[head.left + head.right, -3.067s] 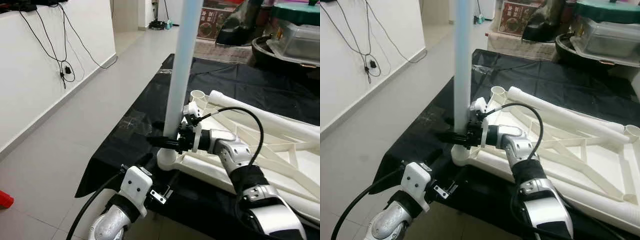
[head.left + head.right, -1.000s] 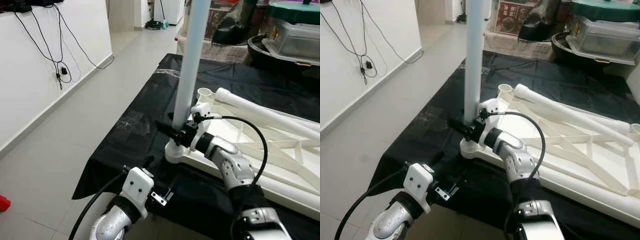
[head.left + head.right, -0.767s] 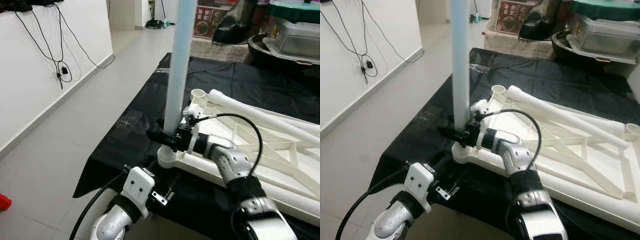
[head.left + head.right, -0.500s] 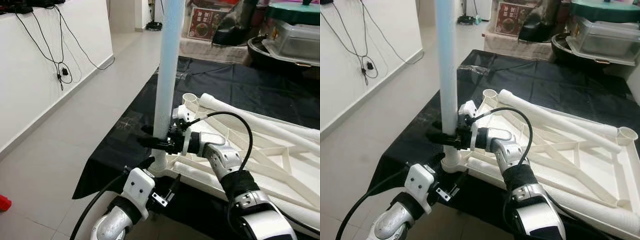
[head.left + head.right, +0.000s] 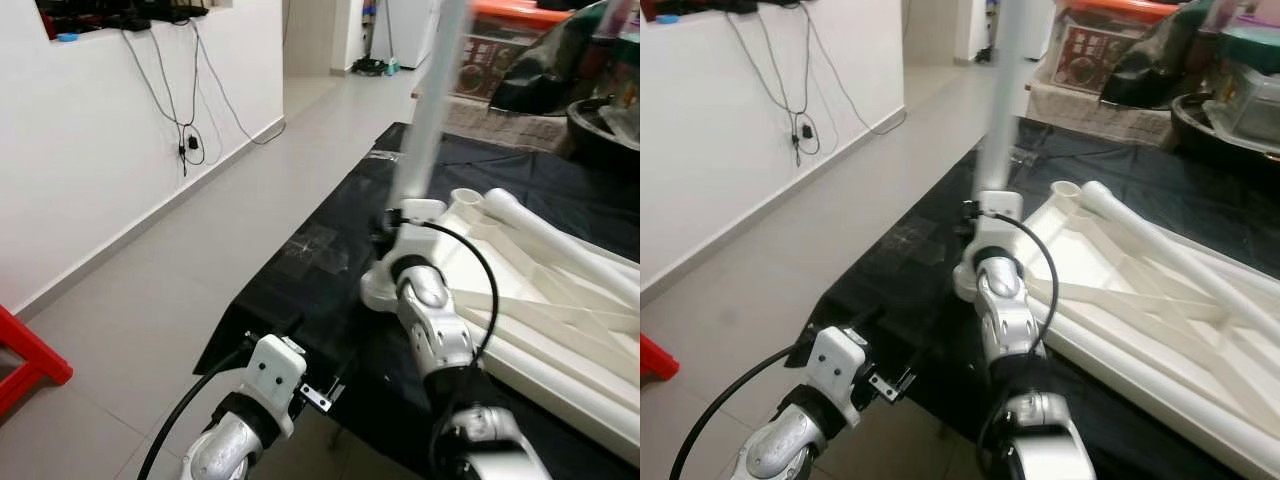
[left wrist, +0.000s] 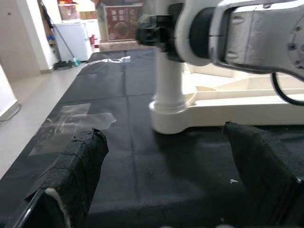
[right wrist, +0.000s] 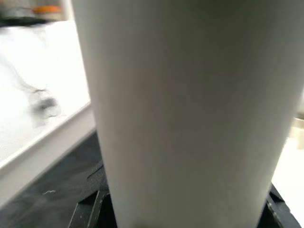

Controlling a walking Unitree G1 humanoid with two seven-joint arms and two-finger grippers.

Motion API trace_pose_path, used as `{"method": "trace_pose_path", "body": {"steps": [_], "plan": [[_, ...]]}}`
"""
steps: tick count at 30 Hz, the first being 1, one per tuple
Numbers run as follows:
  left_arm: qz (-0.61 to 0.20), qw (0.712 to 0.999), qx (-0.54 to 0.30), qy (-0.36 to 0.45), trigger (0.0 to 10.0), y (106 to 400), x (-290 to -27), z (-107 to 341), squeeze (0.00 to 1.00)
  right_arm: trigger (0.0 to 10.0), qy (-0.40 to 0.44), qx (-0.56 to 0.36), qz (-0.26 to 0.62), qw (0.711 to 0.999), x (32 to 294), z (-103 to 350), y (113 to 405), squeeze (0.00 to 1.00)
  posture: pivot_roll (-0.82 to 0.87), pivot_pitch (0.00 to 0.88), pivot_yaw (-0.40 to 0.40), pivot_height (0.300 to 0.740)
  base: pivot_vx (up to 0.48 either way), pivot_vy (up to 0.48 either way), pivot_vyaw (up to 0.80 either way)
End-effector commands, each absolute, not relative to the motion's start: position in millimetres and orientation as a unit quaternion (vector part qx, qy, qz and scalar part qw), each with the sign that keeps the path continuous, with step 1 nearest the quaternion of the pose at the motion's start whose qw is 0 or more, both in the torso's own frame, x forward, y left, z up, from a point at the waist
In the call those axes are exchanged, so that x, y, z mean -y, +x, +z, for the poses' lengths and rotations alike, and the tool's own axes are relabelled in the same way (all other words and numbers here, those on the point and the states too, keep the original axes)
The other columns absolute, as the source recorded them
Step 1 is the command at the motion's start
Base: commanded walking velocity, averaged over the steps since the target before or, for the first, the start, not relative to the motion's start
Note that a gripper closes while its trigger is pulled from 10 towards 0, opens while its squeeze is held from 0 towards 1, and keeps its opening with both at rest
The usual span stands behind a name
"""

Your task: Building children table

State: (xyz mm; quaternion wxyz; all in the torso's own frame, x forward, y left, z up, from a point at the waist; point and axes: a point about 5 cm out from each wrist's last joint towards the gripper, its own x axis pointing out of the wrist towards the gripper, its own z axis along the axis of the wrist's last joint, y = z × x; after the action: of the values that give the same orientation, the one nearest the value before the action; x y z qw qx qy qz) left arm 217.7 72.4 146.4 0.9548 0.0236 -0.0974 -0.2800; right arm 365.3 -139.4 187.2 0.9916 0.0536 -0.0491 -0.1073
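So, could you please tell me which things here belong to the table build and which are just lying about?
Job:
- leg, upright in corner socket
- tabletop, upside down
- right gripper, at the leg
- black sheet

Lying about:
- wall cables
- red stool
- boxes

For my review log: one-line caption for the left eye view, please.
Right gripper grips upright pale table leg seated in the overturned white tabletop's corner socket.

Smooth white plastic table frame and leg; matt black cloth; glossy floor tiles.
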Motion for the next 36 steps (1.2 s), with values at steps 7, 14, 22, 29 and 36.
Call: {"method": "trace_pose_path", "body": {"steps": [7,14,22,29,36], "plan": [[-0.285,0.954,0.088,0.026,10.0,217.6,-71.6,142.6,0.00,0.0,0.110,0.008,-0.208,0.972,143.6,170.4,348.7,0.00,0.11,0.110,-0.056,0.740,0.000,0.000,0.00],[-0.284,0.955,0.087,0.025,10.0,217.8,-71.8,142.4,0.00,10.0,0.096,0.020,-0.156,0.983,116.2,169.9,352.9,1.00,0.11,0.113,-0.058,0.740,0.000,0.000,0.00],[-0.285,0.954,0.085,0.025,10.0,218.2,-72.1,142.2,0.00,10.0,0.114,0.075,0.002,0.991,110.7,183.7,360.0,0.00,0.11,0.113,-0.054,0.740,0.000,0.000,0.00],[-0.286,0.954,0.085,0.024,10.0,218.6,-71.7,142.4,0.00,10.0,0.103,0.045,0.278,0.954,99.1,186.4,362.7,0.00,0.11,0.117,-0.055,0.740,0.000,0.000,0.00],[-0.285,0.954,0.086,0.025,10.0,218.4,-71.8,142.8,0.00,10.0,0.072,0.000,0.452,0.889,91.8,182.8,357.3,0.00,0.11,0.119,-0.054,0.740,0.000,0.000,0.00]]}}
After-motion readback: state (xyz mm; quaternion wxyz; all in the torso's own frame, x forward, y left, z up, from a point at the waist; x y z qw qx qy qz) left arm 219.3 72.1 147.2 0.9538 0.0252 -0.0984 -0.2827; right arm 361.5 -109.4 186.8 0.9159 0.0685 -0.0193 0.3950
